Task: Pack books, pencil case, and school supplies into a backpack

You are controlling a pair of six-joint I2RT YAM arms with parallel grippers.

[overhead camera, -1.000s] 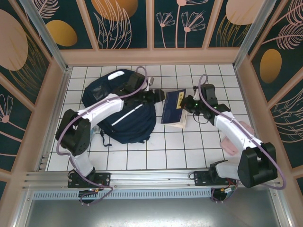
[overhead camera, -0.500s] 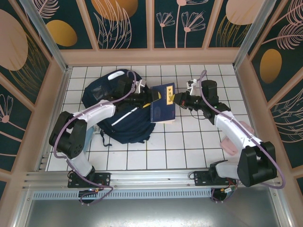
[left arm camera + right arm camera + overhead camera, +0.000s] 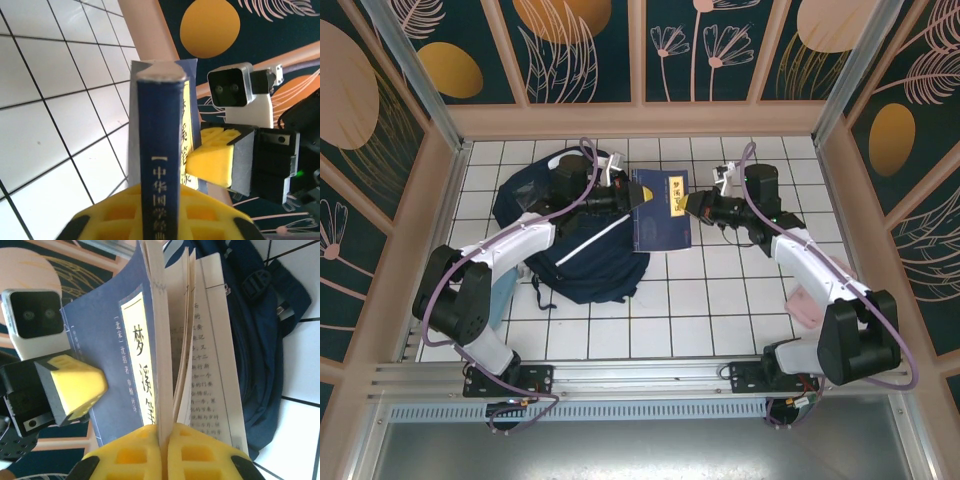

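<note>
Over the right edge of the backpack (image 3: 582, 262), the yellow-labelled navy book (image 3: 658, 218) hangs between both arms. Its spine is clamped in the left gripper (image 3: 626, 198); the right gripper (image 3: 692, 206) pinches its cover and some pages at the opposite edge.

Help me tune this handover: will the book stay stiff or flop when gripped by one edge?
Probably floppy: pages of the book fan apart above the right gripper. Likely light: it looks thin, and the left gripper pinches just its narrow spine.
</note>
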